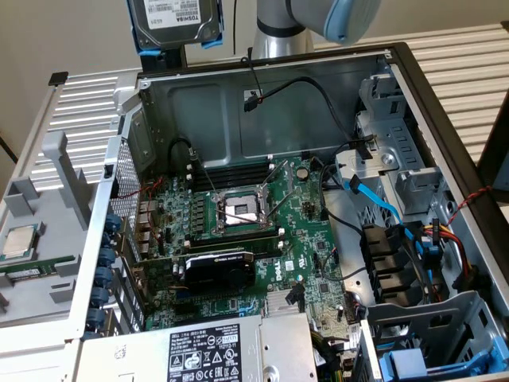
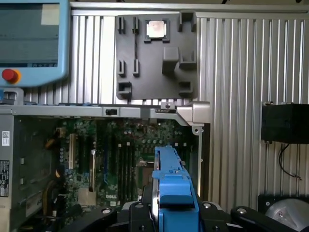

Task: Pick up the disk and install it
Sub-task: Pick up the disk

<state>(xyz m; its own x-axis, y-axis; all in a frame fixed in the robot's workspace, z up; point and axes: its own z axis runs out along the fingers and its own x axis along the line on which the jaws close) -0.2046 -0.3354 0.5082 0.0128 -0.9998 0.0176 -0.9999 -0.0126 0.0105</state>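
The disk (image 1: 175, 20), a silver-grey drive with a white label and a blue carrier frame, hangs high above the back wall of the open computer case (image 1: 238, 103), at the exterior view's upper left. In the wrist view I see the disk (image 2: 170, 179) edge-on, its blue frame running up from between my black fingers (image 2: 140, 212). My gripper (image 2: 172, 211) is shut on the disk, one finger on each side. Beneath it lies the motherboard (image 2: 120, 150).
Inside the case are the motherboard (image 1: 262, 215), a black graphics card (image 1: 219, 267), a power supply (image 1: 215, 350) and loose cables (image 1: 382, 203). Drive bays with blue fittings (image 1: 413, 286) sit at the exterior view's right. A grey tray (image 2: 154, 67) holds a processor chip (image 2: 157, 30). A pendant (image 2: 31, 41) lies nearby.
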